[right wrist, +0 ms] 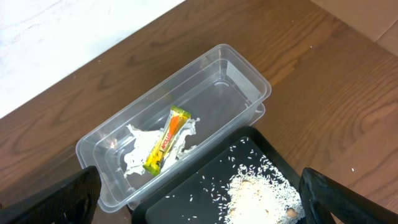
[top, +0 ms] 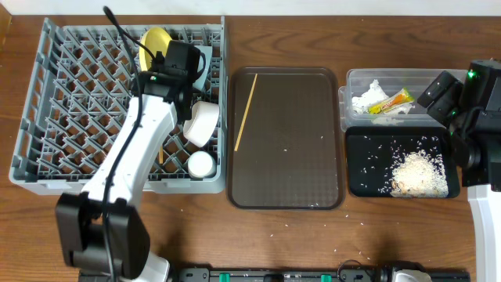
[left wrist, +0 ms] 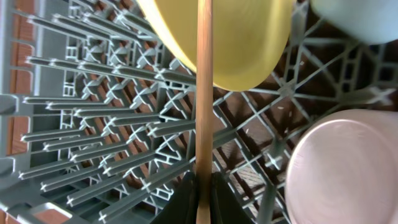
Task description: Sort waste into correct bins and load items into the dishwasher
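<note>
With left claw [left wrist: 202, 200] clamped on one chopstick [left wrist: 204, 93], lower it between rack [left wrist: 87, 124] pegs, clear of plate [left wrist: 249, 43]; right claw [right wrist: 199, 186] wide open, empty

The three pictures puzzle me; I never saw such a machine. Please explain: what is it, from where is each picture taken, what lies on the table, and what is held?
It is a robot with two arms, each ending in a two-finger gripper. One picture looks down from above; the others come from cameras on the left and right wrists. On the table: a grey dish rack holding a yellow plate, a light blue bowl, a white bowl and a cup; a brown tray with one chopstick; a clear tub with a tissue and a wrapper; a black tray with rice. The left gripper is shut on a second chopstick over the rack. The right gripper is open and empty above the tub.
</note>
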